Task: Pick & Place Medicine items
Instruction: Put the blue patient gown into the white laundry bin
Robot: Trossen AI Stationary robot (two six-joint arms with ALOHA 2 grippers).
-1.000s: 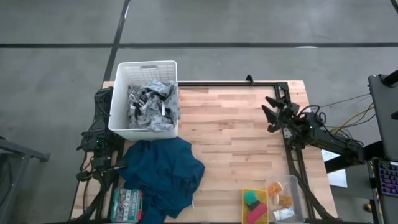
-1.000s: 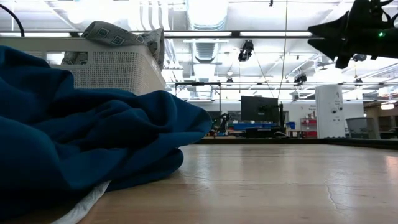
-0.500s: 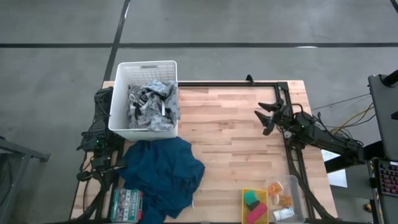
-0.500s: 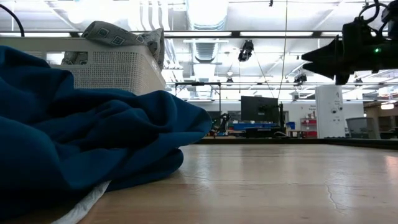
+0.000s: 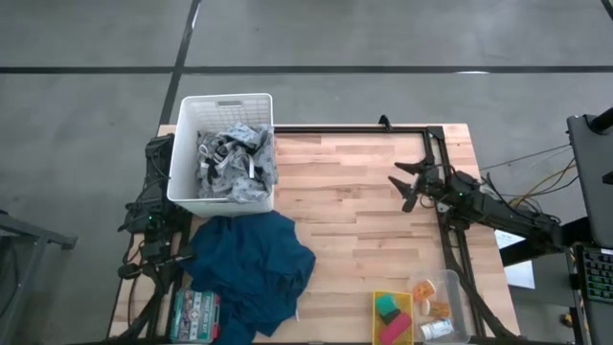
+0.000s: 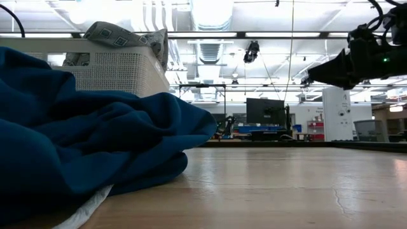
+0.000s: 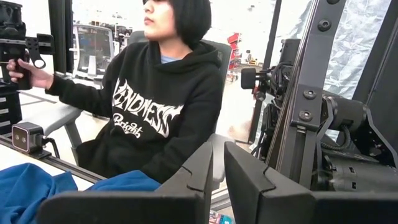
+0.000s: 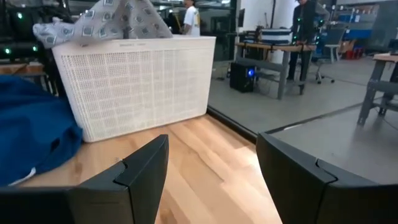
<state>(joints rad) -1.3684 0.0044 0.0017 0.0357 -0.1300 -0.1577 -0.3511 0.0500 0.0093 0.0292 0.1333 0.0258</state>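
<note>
The medicine items lie in a clear tub (image 5: 450, 287) at the table's near right corner: tiny orange pieces (image 5: 428, 293) and a small white carton (image 5: 438, 330). My right gripper (image 5: 400, 184) hovers open and level above the table's right part, well clear of the tub, with nothing between its fingers (image 8: 143, 168). In the low view it (image 6: 318, 71) shows high above the wood. My left arm (image 5: 151, 206) is folded at the table's left edge. Its gripper (image 7: 217, 174) is shut, empty, and faces a seated person beyond the near edge.
A yellow tray (image 5: 379, 331) with green and pink blocks stands beside the tub. A blue cloth (image 5: 254, 268) is heaped near left, next to a flat green-and-white box (image 5: 196, 314). A white basket (image 5: 225, 149) of grey cloth stands far left. Bare wood (image 5: 354, 220) lies between.
My right gripper has sunk a little and tipped from slanting to level, its fingertips swinging toward the table's middle. Its fingers have stayed open. Nothing on the table has moved.
</note>
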